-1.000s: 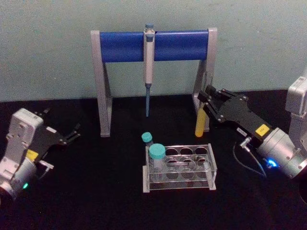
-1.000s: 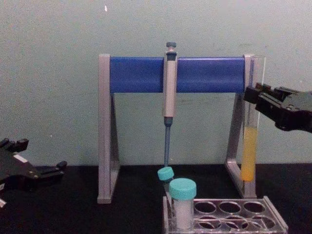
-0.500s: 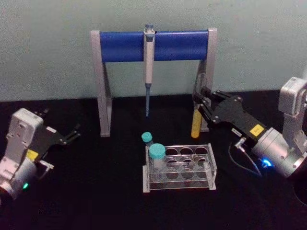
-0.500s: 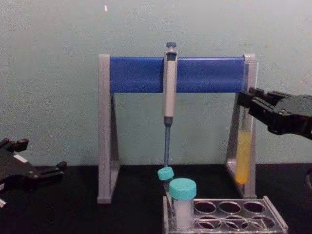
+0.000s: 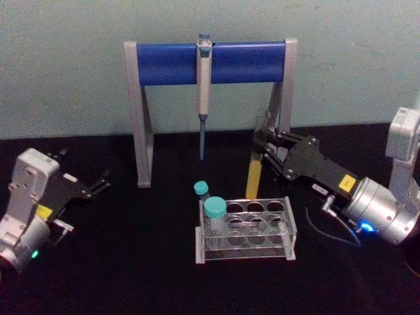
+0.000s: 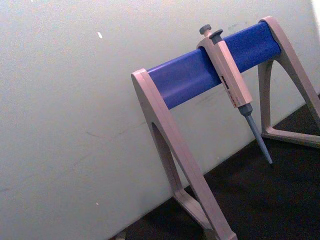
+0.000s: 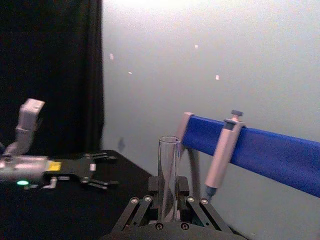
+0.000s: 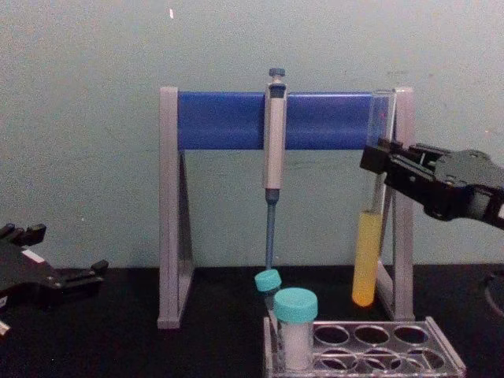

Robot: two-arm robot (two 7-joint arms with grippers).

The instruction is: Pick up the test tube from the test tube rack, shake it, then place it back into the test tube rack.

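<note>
Right tool [image 5: 263, 151], pinching the test tube [image 5: 253, 180] above the test tube rack [image 5: 244, 248], should keep shaking it from side to side. Left tool [image 5: 92, 188], left of the rack, is spread.

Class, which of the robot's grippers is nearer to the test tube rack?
Right. The right gripper holds the test tube close above the back edge of the test tube rack. The left gripper rests far off to the rack's left.
</note>
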